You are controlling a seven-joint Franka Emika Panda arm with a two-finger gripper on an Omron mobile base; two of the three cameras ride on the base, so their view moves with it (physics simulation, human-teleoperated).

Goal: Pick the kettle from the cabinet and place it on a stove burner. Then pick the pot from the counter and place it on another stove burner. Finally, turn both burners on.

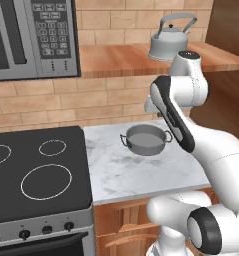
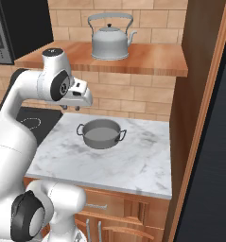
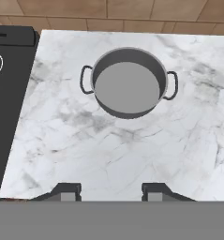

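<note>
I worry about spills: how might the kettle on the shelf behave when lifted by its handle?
The kettle looks rigid metal, so it should not flex. Held by its arched overhead handle, it may swing or tilt spoutward. Its squat, broad base suggests it sets down steadily.

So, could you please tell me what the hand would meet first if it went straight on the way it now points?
Probably bare counter in front of the pot: the hand points down at the marble with open jaws, though depth is hard to judge.
</note>
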